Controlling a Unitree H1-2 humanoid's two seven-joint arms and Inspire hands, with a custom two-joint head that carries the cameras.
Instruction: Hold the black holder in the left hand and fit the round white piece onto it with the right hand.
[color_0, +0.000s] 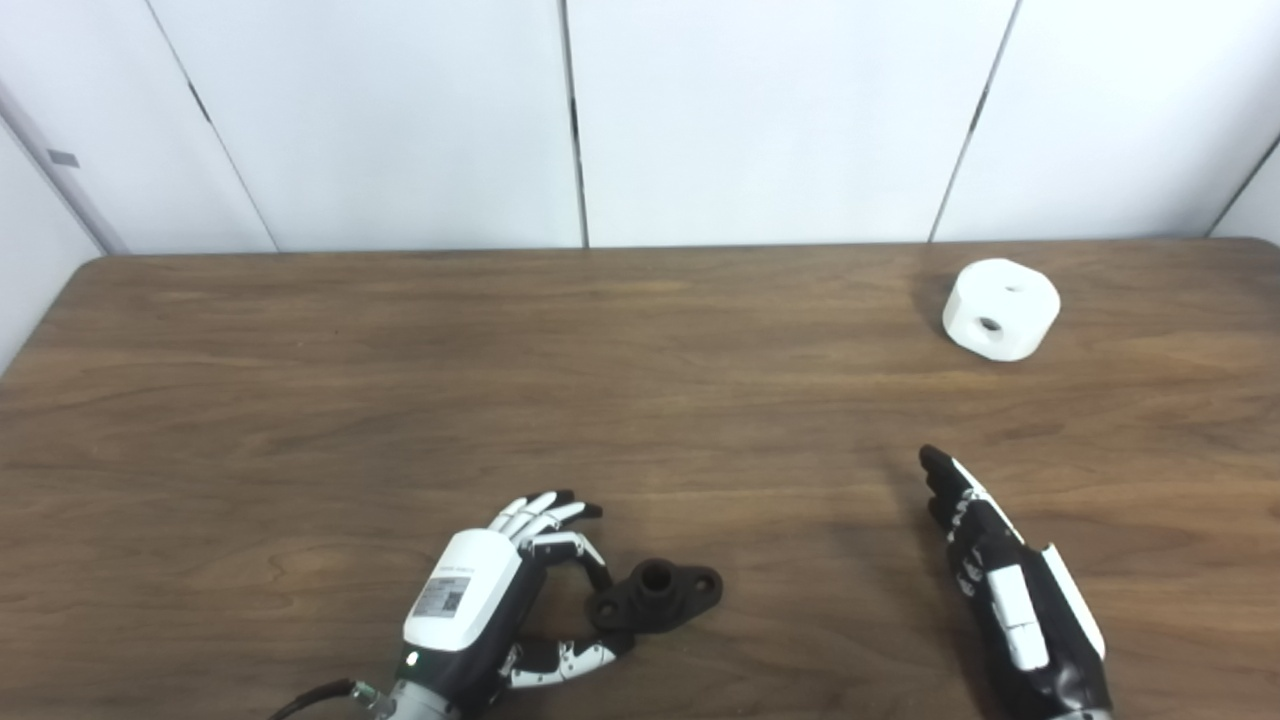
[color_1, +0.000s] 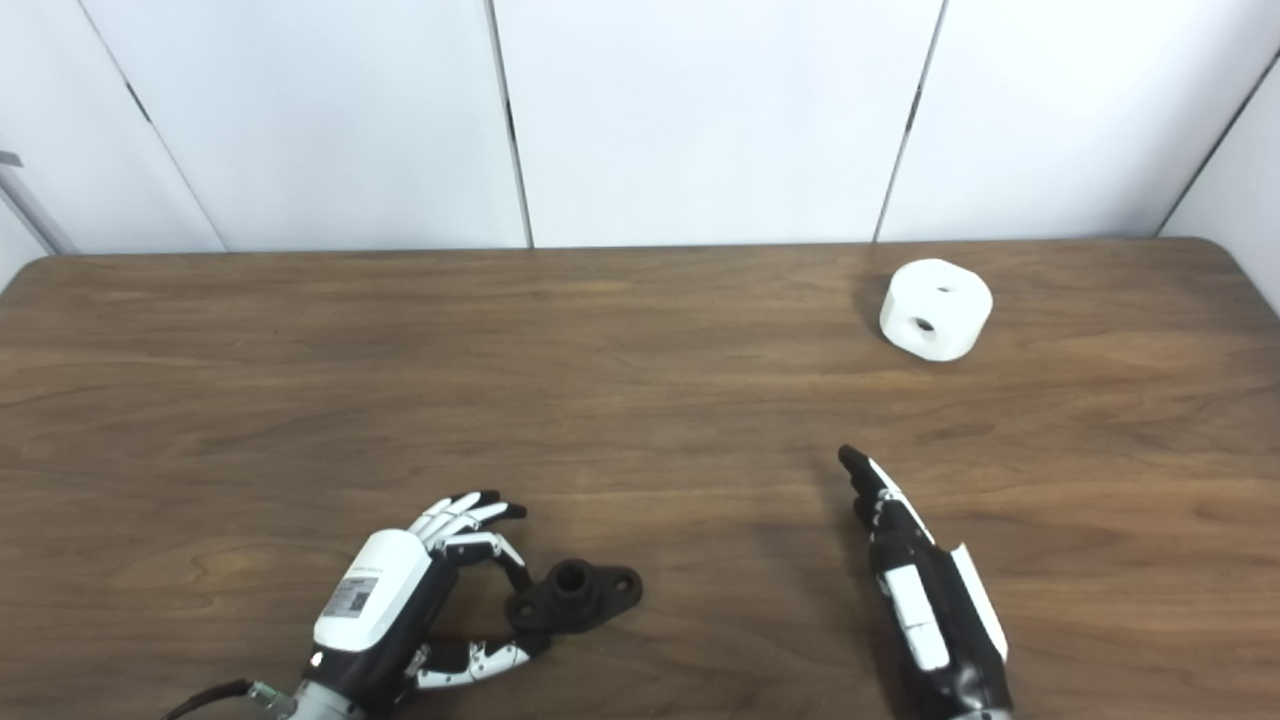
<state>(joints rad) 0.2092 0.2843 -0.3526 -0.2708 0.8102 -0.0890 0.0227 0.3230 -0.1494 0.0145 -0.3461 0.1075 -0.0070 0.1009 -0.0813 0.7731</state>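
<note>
Left hand (color_0: 480, 610): fingers spread and curved around one end of the black holder (color_0: 657, 594), thumb and a fingertip just touching or just short of its near lobe; nothing was grasped yet. The holder lay flat on the wooden table (color_0: 300, 400), its short central tube pointing up. Right hand (color_0: 1010, 590): fingers straight, together, empty, pointing toward the round white piece (color_0: 1000, 308), which sat well beyond the fingertips near the table's far edge. Judgement: the left hand should pinch the flange firmly, leaving the tube unobstructed, before the right hand reaches for the piece.
</note>
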